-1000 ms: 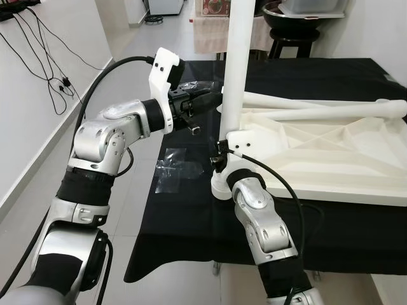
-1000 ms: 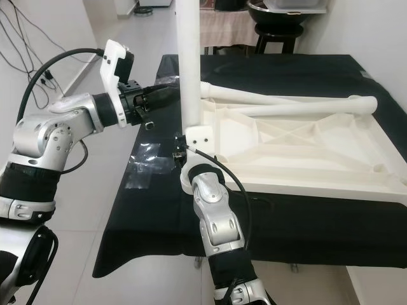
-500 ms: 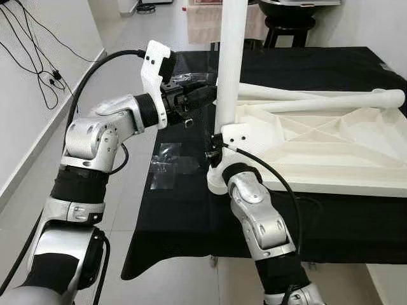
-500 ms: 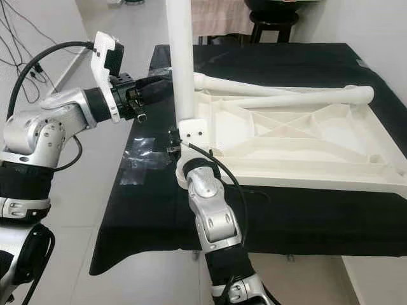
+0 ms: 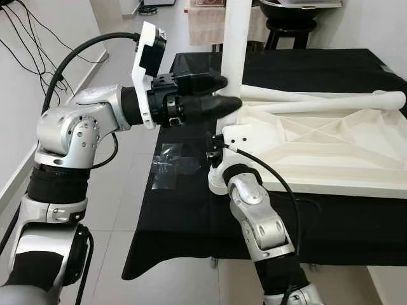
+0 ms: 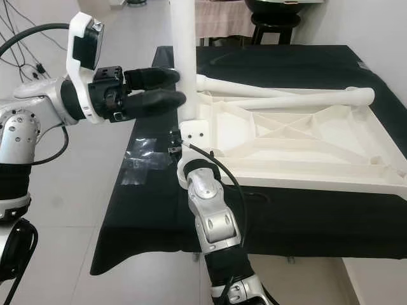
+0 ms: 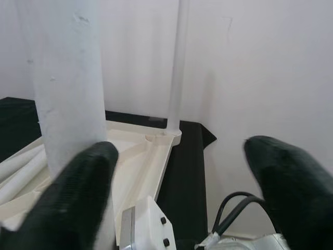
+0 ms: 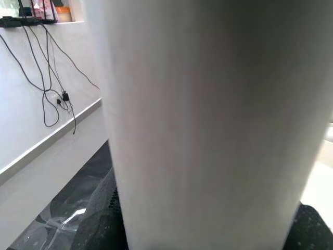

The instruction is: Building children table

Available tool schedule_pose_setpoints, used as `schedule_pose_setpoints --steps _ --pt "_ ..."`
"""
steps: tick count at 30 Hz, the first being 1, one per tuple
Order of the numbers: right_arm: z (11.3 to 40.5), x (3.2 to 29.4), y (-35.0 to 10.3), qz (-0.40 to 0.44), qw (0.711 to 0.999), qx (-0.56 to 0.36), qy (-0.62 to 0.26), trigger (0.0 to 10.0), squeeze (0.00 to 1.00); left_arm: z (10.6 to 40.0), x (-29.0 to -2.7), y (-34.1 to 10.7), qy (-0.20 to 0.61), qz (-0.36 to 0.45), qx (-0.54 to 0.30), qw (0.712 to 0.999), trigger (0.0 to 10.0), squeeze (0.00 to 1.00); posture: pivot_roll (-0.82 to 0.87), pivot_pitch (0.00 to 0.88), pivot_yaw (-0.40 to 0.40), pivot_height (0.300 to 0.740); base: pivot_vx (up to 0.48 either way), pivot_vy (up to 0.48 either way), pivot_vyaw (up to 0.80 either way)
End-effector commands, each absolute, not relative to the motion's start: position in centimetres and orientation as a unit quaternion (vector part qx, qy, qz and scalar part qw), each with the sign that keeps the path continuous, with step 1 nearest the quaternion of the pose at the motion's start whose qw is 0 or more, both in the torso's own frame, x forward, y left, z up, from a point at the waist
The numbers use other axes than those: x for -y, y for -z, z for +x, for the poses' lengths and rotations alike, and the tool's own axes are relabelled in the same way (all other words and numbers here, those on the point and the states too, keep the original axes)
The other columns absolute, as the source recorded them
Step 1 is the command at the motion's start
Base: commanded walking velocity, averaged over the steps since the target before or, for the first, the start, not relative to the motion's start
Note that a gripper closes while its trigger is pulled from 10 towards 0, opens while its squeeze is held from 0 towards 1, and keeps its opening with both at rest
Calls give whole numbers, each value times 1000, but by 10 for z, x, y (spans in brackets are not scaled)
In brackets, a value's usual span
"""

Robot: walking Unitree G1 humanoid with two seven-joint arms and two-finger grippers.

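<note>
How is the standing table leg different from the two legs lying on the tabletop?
The standing leg is upright at the near left corner of the upturned tabletop, with both grippers at it; the lying legs rest flat and crossed, untouched. All three are white tubes.

Bright even daylight, sharp, wrist close-ups blurred

Head stereo pair looks forward and down from above the black-covered table (image 5: 191, 210), overlapping on nearly everything, right eye offset sideways. Both catch the upright white leg (image 5: 234, 51) at top centre. Left wrist cam looks along its fingers (image 7: 78, 192), leg close in at left of frame. Right wrist cam sits almost against the same leg (image 8: 208, 125), floor at lower left.
</note>
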State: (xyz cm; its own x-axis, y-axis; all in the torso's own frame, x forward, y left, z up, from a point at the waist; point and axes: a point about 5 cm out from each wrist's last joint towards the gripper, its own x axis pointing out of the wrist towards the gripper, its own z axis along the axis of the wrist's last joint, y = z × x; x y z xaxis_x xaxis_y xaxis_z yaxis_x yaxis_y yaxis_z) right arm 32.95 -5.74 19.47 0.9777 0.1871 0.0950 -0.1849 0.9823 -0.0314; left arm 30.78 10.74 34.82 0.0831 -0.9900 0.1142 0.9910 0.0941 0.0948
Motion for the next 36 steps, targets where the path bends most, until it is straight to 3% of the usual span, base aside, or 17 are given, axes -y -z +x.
schedule_pose_setpoints --steps 1,3,4,7,8,16,24,27,30,36 --pt "319 30 -161 44 991 -50 -117 0 0 309 -108 -355 667 11 84 740 10000 1000 51 135 46 740 0 0 0" --pt "318 30 -161 44 991 -50 -118 0 0 312 -108 -355 657 12 88 748 10000 1000 50 134 47 740 0 0 0" --pt "318 29 -162 45 991 -48 -119 0 0 318 -107 -356 641 13 91 762 10000 353 49 132 49 740 0 0 0" --pt "318 28 -162 46 990 -47 -121 0 0 323 -105 -356 624 15 93 776 10000 353 48 132 49 740 0 0 0" --pt "318 27 -163 48 990 -46 -122 0 0 329 -103 -356 605 11 91 791 10000 0 45 130 50 740 0 0 0" --pt "316 25 -165 51 990 -42 -126 0 0 341 -89 -352 589 -6 80 804 10000 0 36 127 55 740 0 0 0" --pt "315 26 -165 54 990 -43 -123 0 0 331 -85 -359 628 -21 92 772 10000 0 33 128 60 740 0 0 0" --pt "315 27 -165 56 990 -44 -121 0 0 316 -90 -355 671 -10 88 736 10000 0 39 132 60 740 0 0 0" --pt "316 28 -165 57 990 -44 -120 0 0 310 -94 -352 687 -3 83 722 10000 0 39 131 59 740 0 0 0" --pt "316 28 -165 57 990 -45 -120 0 0 309 -97 -350 688 -1 80 721 10000 0 40 132 59 740 0 0 0"
